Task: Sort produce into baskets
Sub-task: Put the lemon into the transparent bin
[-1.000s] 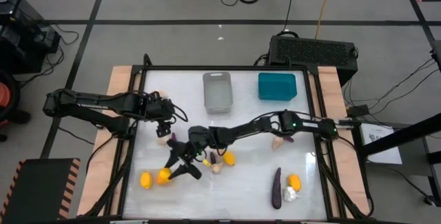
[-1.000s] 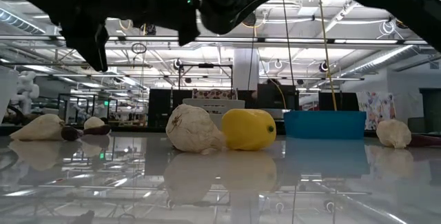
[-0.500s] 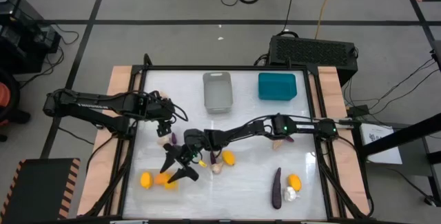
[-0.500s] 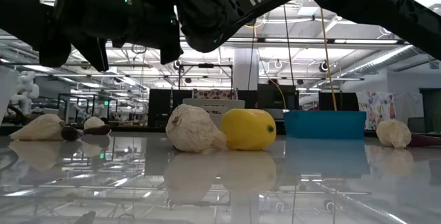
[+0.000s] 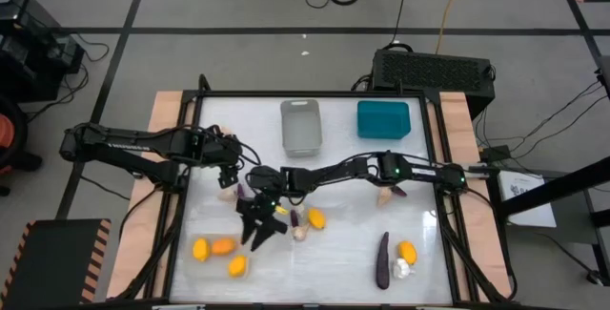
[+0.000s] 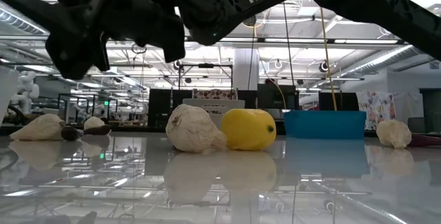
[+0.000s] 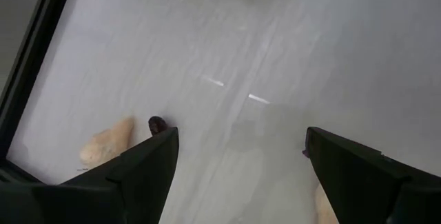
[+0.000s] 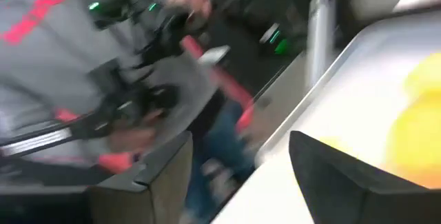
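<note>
Here the right hand [image 5: 258, 222] gapes empty above glossy white table [image 5: 334, 262], beside rounded yellow fruit [image 5: 315, 219].

The table top [image 6: 220, 182] is glossy white, mirroring the produce resting on it. The lemon [image 6: 249, 129] has a smooth, slightly shiny skin; the garlic bulb [image 6: 193, 129] beside it looks matt and creased. The teal basket [image 5: 383, 119] is opaque plastic (the grey basket [image 5: 301, 126] is opaque too). The table edges [image 5: 166, 119] look like bare wood.
</note>
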Tool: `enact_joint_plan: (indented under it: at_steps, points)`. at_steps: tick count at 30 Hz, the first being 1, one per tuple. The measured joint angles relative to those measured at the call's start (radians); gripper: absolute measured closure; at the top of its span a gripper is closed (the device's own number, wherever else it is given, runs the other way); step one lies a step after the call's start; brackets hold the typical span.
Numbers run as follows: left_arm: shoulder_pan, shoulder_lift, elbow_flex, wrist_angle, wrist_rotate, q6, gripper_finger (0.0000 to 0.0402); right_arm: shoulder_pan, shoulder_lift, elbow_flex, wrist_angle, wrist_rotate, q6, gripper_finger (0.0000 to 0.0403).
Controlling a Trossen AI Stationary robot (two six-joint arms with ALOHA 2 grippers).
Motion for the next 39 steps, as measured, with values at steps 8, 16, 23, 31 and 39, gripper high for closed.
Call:
enact_joint_plan:
  at_steps: [8,16,23,31,39]
  points:
    - [0.002,0.000,0.000,0.033,-0.049,0.000,0.0077,-0.028,-0.160,-0.001,-0.622,-0.043,-0.254,0.0247]
    - [0.002,0.000,0.000,0.174,-0.047,0.005,0.0077,-0.047,-0.379,0.000,-1.282,0.430,-0.487,0.0285]
    - [-0.001,0.020,0.001,0.514,0.111,0.062,0.0077,-0.023,-0.519,0.000,-1.679,0.716,-0.374,0.0294]
    - [-0.091,0.161,0.037,0.804,0.248,0.029,0.0077,0.095,-0.642,0.000,-1.844,0.991,-0.301,0.0294]
    - [-0.156,0.469,0.284,0.687,0.313,0.201,0.0077,0.227,-0.765,-0.025,-1.874,1.166,-0.214,0.0294]
